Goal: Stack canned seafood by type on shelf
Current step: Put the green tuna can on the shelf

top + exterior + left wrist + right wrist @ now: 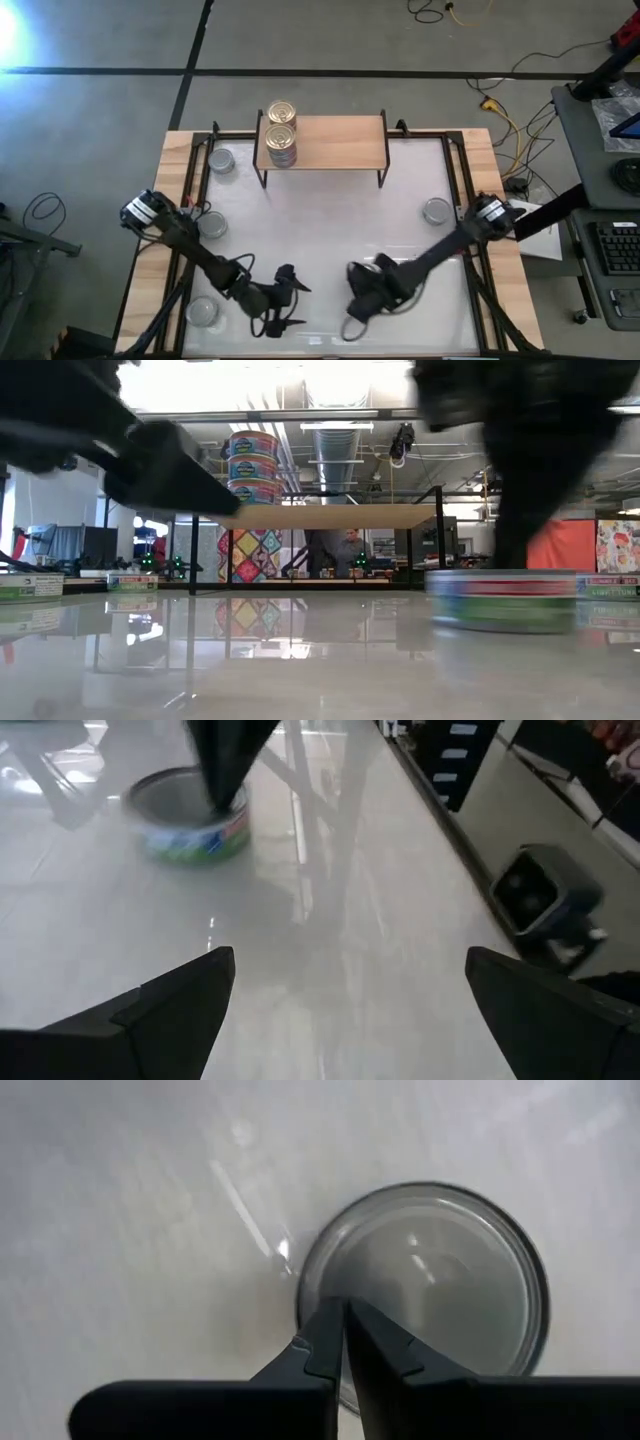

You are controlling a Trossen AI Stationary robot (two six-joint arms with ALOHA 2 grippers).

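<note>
Meanwhile, near table's (320,235) front edge: right gripper (343,1342), pinched shut, over silver-lidded tin (440,1270); left gripper (287,295) spread, empty. Rigid, slick, probably weighty; best gripped across side wall.

Small low shelf (335,140) with light wooden board top and thin black metal legs, standing at the table's far edge. On its left end, two upright stacks of short round gold-lidded tins (282,112), one behind the other, the front one three high in the low view (254,466). Short round silver-lidded tins lying flat and well apart on the white tabletop: beside the shelf's left legs (222,160), mid-left (212,225), near-left corner (203,312), right side (436,211), and one with a green and white label (440,1275) at the near middle.
</note>
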